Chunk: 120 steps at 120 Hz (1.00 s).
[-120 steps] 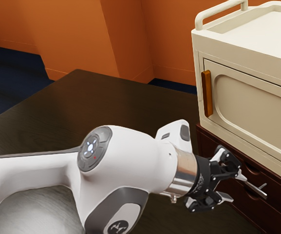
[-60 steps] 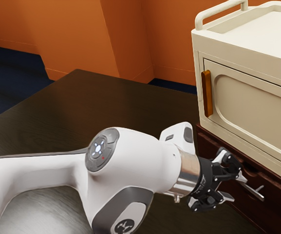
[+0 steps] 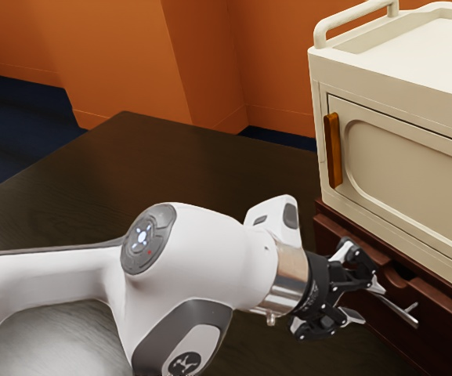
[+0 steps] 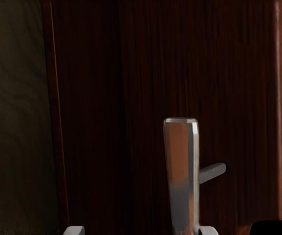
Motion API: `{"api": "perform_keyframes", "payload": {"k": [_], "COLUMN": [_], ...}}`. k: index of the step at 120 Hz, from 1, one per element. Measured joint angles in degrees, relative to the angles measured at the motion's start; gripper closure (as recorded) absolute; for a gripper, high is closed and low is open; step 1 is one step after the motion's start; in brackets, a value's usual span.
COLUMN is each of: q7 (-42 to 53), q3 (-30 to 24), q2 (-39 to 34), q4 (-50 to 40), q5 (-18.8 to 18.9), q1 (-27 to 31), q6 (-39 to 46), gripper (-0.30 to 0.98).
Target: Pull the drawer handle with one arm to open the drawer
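Note:
Low at the exterior view's right, my gripper (image 3: 367, 302) stands open at the dark wood drawer (image 3: 442, 333). The drawer's silver bar handle (image 3: 402, 312) extends from beside the upper fingertip, and the drawer front juts out a little from under the cream cabinet. In the wrist view, my gripper (image 4: 141, 230) has its two tips wide apart. The handle (image 4: 182, 171) lies close beside one of them, far from the other, with a short post toward the drawer front (image 4: 248, 98). Whether handle and finger touch is hard to see.
The cream cabinet (image 3: 402, 172) with an orange-brown door handle (image 3: 333, 149) sits above the drawer, close to my hand. A dark wooden table surface (image 3: 178, 172) spreads under the arm. Orange walls (image 3: 124, 55) stand behind.
My hand moved slightly toward the drawer, then back toward the exterior view's left. The drawer front and its handle have come outward a little. The fingers remain apart.

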Motion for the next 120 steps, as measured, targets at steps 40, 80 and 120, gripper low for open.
{"api": "perform_keyframes", "payload": {"k": [40,80,120], "q7": [0.00,0.02,0.00], "q3": [1.07,2.03,2.79], "q2": [-3.08,-6.13,-9.58], "q4": [0.05,0.23,0.61], "q5": [-0.27,-2.11,-3.72], "q1": [-1.30,-2.67,-3.49], "q6": [-7.88,-17.65,-27.45], "gripper": [0.44,0.44,0.44]}}
